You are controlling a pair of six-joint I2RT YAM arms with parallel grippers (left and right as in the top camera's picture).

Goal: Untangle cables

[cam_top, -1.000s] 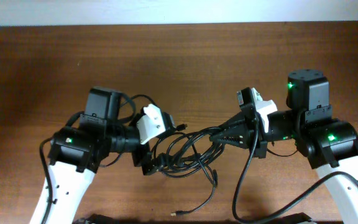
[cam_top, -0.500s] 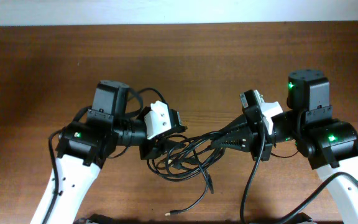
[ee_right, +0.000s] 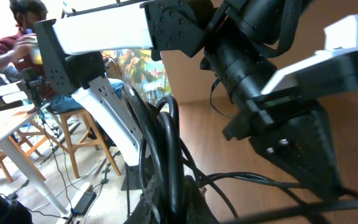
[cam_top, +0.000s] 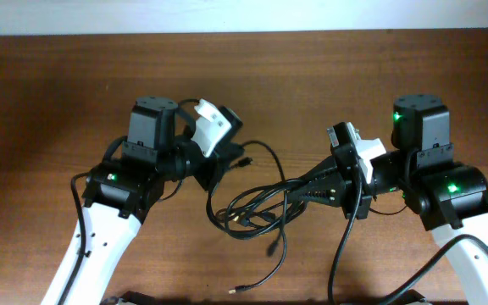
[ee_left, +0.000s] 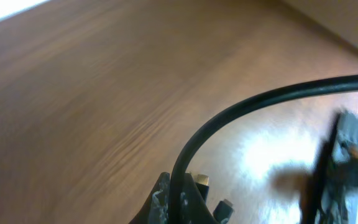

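Observation:
A tangle of black cables (cam_top: 252,212) is held up above the wooden table (cam_top: 312,85) between my two arms. My left gripper (cam_top: 213,174) is shut on one black cable (cam_top: 265,148) that arcs right from it, back into the tangle. In the left wrist view this cable (ee_left: 241,109) rises from between the closed fingers (ee_left: 160,202), and two small connectors (ee_left: 201,181) show just beyond them. My right gripper (cam_top: 293,193) is shut on the right side of the bundle. In the right wrist view several strands (ee_right: 166,143) run up from its grip (ee_right: 174,199).
A loose cable end with a connector (cam_top: 242,290) trails toward the table's front edge, and another plug (cam_top: 274,250) hangs below the tangle. My right arm's own cable (cam_top: 341,246) loops down at the front right. Bare wood stretches across the far half.
My left gripper has shut on a cable and moved away from the front edge, drawing one strand up out of the tangle. The right arm has stayed in place.

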